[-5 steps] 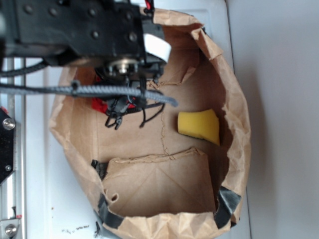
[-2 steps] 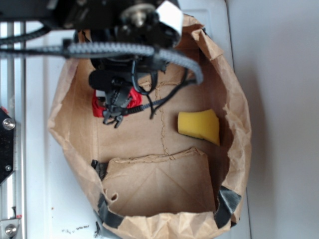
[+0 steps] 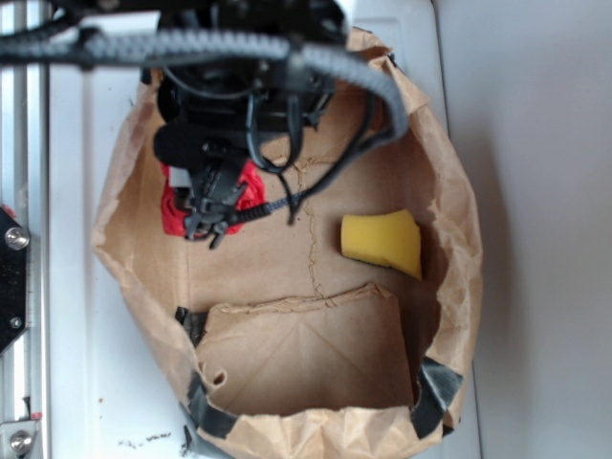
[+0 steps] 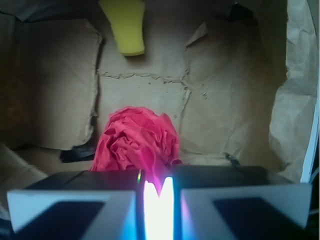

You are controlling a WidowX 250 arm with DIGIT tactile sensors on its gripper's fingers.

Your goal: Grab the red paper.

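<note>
The red paper (image 3: 174, 206) is a crumpled red wad held a little above the floor of the brown paper bag (image 3: 449, 191), at its left side. In the wrist view the red paper (image 4: 137, 140) lies right in front of the jaws, and a pink fold of it reaches into the narrow slit between them. My gripper (image 3: 212, 206) sits on top of the wad and hides its middle. In the wrist view my gripper (image 4: 157, 180) stands nearly closed, pinching that fold.
A yellow sponge (image 3: 382, 241) lies on the bag floor to the right of the wad; it also shows in the wrist view (image 4: 127, 25). The bag's walls rise all around. Black cables (image 3: 316, 182) hang from the arm over the bag.
The arm has moved toward the top of the exterior view and higher in the bag. More of the red paper now shows at the gripper's left side.
</note>
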